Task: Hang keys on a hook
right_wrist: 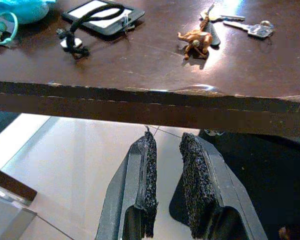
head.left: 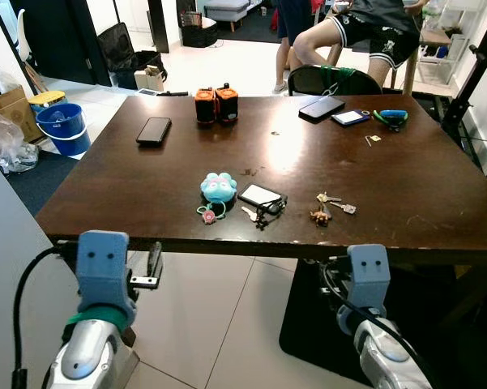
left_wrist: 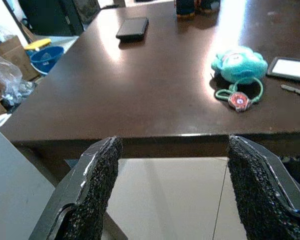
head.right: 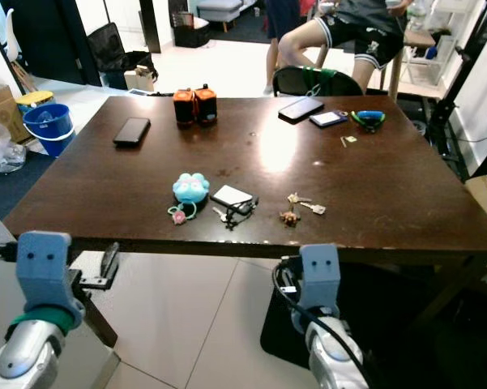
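Dark brown table (head.left: 405,203) seen from its near edge, with both arms held low in front of it. The keys (head.left: 332,204), carrying a small brown figurine charm, lie in the lower centre-right of the head views, close to the near edge of the table. Just to their left lies a black card holder (head.left: 262,196) with a cord, with a single key beside it, then a turquoise plush toy (head.left: 218,187) with a pink-and-green ring charm. Toward the upper part of the frame are a black phone (head.left: 154,130) at left, two orange-and-black cylinders (head.left: 216,104) at centre, and a second phone (head.left: 321,108), a small blue-edged device and a blue-and-green object at right. A seated person (head.left: 365,36) occupies the upper right beyond the far edge; a blue bucket (head.left: 63,128) stands on the floor at upper left. The left gripper (left_wrist: 172,190) sits below the table edge at lower left, fingers spread wide and holding nothing. The right gripper (right_wrist: 165,187) sits below the edge at lower right, beneath the keys, fingers drawn nearly together with a narrow gap, empty.
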Motion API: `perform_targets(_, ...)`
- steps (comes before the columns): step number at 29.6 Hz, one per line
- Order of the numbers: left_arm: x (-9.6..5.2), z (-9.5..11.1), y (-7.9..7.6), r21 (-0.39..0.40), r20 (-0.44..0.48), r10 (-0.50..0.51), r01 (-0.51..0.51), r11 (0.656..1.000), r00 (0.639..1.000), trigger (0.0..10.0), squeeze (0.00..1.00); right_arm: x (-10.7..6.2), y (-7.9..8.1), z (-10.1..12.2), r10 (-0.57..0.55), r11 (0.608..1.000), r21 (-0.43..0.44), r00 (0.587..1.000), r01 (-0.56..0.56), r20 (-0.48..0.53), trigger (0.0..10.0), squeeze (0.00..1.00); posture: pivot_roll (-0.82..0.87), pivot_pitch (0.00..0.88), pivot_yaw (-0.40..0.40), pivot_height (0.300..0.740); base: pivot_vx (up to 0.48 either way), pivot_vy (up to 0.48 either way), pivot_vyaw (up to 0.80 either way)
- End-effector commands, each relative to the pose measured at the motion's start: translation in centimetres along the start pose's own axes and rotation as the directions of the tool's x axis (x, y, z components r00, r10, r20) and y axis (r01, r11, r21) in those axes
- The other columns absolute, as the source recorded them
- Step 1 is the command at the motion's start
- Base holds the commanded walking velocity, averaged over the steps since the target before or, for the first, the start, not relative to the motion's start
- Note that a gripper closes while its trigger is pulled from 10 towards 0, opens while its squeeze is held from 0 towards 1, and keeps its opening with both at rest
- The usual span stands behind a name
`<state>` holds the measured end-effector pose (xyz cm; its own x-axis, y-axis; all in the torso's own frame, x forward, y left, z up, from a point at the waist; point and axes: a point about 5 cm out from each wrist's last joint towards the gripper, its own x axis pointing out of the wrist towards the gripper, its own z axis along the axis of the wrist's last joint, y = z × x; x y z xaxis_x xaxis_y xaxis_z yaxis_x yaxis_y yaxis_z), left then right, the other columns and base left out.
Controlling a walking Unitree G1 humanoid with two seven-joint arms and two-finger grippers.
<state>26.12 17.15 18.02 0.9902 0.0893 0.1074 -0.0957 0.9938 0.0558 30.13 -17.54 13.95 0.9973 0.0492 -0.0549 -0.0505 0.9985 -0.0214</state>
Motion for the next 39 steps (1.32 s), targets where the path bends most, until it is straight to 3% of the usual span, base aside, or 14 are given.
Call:
perform_targets(1,-0.3,-0.1,0.3,0.01,-0.014,-0.002,0.002,1.0,1.0,10.0,0.0,-0.2,0.2,-0.6,0.003,1.0,0.017,1.0,-0.002,-0.028,10.0,0.0,-0.2,0.151,0.143,0.74,0.0,0.0,0.0)
perform_targets(12,-0.3,0.0,-0.4,-0.023,-0.011,-0.023,0.023,0.999,1.0,10.0,0.0,-0.2,0.3,-0.6,0.009,1.0,0.026,0.999,-0.008,-0.032,10.0,0.0,-0.21,0.158,0.147,0.74,0.0,0.0,0.0)
perform_targets(17,-0.5,0.0,-0.4,-0.114,-0.04,-0.034,0.029,0.993,0.999,10.0,0.0,-0.1,0.2,-0.5,0.005,1.0,0.026,0.999,-0.004,-0.034,10.0,0.0,-0.21,0.161,0.149,0.74,0.0,0.0,0.0)
perform_targets(21,-0.2,0.4,-0.3,-0.05,-0.007,-0.033,0.033,0.998,0.999,10.0,0.0,0.1,0.3,-0.5,0.008,1.0,0.023,0.999,-0.007,-0.036,10.0,0.0,-0.21,0.162,0.143,0.74,0.0,0.0,0.0)
perform_targets(28,-0.2,0.4,-0.6,-0.009,0.013,-0.045,0.046,0.999,0.999,10.0,0.0,0.2,0.3,-0.4,0.012,1.0,0.007,0.999,-0.012,-0.045,10.0,0.0,-0.2,0.168,0.139,0.74,0.0,0.0,0.0)
perform_targets(31,-0.5,-0.1,-1.1,-0.117,-0.04,-0.1,0.095,0.989,0.994,10.0,0.0,0.0,0.2,-0.3,0.002,0.997,0.079,1.0,0.0,-0.023,10.0,0.0,-0.2,0.159,0.164,0.74,0.0,0.0,0.0)
perform_targets(37,-0.4,0.1,-1.1,-0.107,-0.02,-0.104,0.102,0.989,0.994,10.0,0.0,-0.2,-0.2,-0.1,-0.025,0.993,0.116,1.0,0.026,-0.011,10.0,0.0,-0.18,0.143,0.17,0.74,0.0,0.0,0.0)
perform_targets(39,0.0,0.4,-1.0,-0.08,0.0,-0.074,0.074,0.994,0.997,10.0,0.0,-0.3,-1.0,0.6,-0.061,0.988,0.143,0.998,0.057,0.022,10.0,0.0,-0.17,0.143,0.162,0.74,0.0,0.0,0.0)
